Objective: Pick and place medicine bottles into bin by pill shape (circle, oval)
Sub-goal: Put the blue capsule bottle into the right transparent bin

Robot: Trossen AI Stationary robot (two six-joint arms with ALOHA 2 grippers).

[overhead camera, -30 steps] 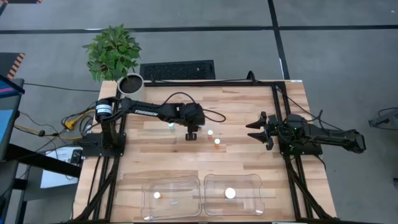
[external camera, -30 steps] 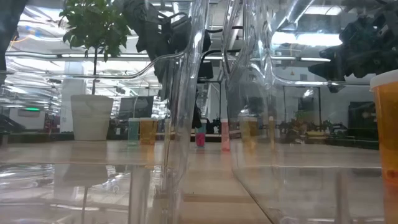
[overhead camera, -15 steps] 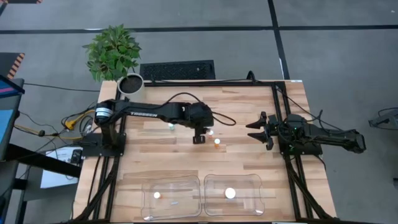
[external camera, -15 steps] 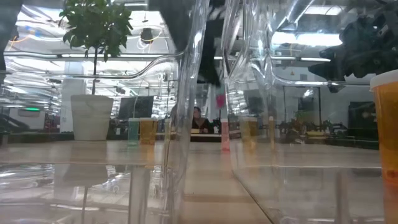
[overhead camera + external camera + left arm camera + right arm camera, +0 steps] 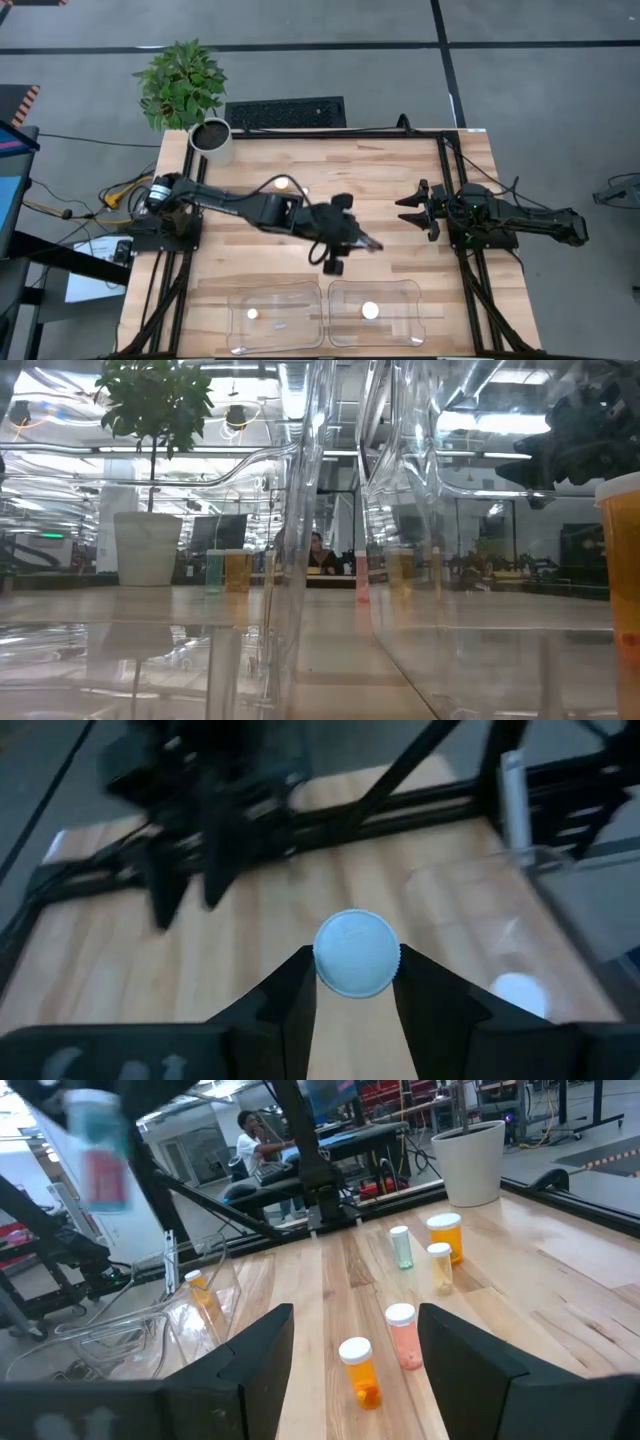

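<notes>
1. The bottle (image 5: 356, 953) sits tilted well over, pinched between our left gripper (image 5: 335, 262) jaws, above the table's middle.
2. The bins (image 5: 372, 310) lie just beyond, toward the table's near edge.
3. Our right gripper (image 5: 412, 208) waits at the right edge, jaws spread.

My arms (image 5: 240, 203) are dark, jointed tubes with black cables looping along them. Each gripper (image 5: 355, 1342) has two broad, matte black fingers (image 5: 285, 1010), bolted to black frames.
</notes>
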